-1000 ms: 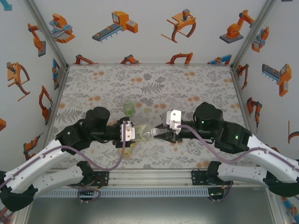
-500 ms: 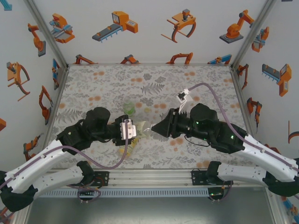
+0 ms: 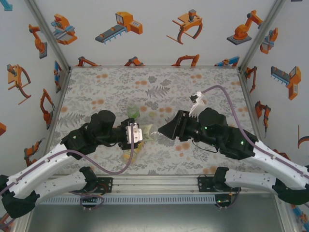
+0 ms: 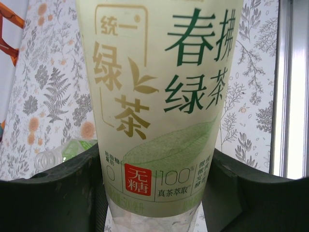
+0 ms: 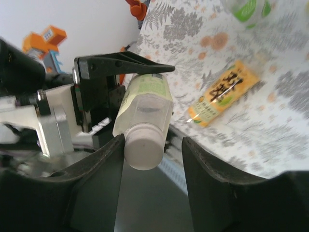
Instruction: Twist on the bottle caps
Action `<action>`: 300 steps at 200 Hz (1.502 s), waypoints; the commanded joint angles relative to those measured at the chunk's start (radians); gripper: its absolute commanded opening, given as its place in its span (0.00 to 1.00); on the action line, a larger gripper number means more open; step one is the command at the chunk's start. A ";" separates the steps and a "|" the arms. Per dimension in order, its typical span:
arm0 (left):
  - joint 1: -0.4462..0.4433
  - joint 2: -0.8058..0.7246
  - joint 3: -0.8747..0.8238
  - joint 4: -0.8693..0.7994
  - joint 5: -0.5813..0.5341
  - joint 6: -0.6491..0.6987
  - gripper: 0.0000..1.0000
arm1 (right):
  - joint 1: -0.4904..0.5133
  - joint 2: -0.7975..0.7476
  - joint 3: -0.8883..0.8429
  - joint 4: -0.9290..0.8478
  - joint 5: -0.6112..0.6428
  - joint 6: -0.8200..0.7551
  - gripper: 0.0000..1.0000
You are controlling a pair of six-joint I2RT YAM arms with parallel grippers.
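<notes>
My left gripper (image 3: 139, 135) is shut on the clear bottle (image 4: 159, 96) with the pale yellow-green label and holds it level above the table, neck toward the right arm. A pale bottle cap (image 5: 143, 146) sits on that bottle's neck. My right gripper (image 5: 153, 143) stands open around the cap: one finger (image 5: 108, 159) rests against it, the other (image 5: 203, 164) is apart from it. In the top view the right gripper (image 3: 161, 132) meets the bottle's cap end (image 3: 155, 133). The amber bottle (image 5: 221, 96) lies on the table below. The short green-tinted bottle (image 3: 133, 112) lies farther back.
The floral table (image 3: 159, 87) is walled in on three sides by panels with robot prints. A metal rail (image 3: 154, 183) runs along the near edge between the arm bases. The right arm's cable (image 3: 217, 89) loops above its wrist.
My right gripper has turned about its wrist at the cap and its jaws have opened off the cap. The left gripper and the clear bottle have barely moved.
</notes>
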 commanded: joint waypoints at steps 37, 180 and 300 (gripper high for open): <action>-0.002 -0.041 0.009 0.017 0.071 -0.013 0.00 | -0.005 -0.036 0.106 0.033 -0.188 -0.795 0.49; -0.002 -0.064 0.003 0.023 0.136 -0.034 0.00 | -0.006 0.028 0.104 0.044 -0.461 -1.214 0.45; -0.002 -0.052 0.005 0.042 0.099 -0.031 0.00 | -0.006 0.014 0.028 0.179 -0.285 -0.825 0.00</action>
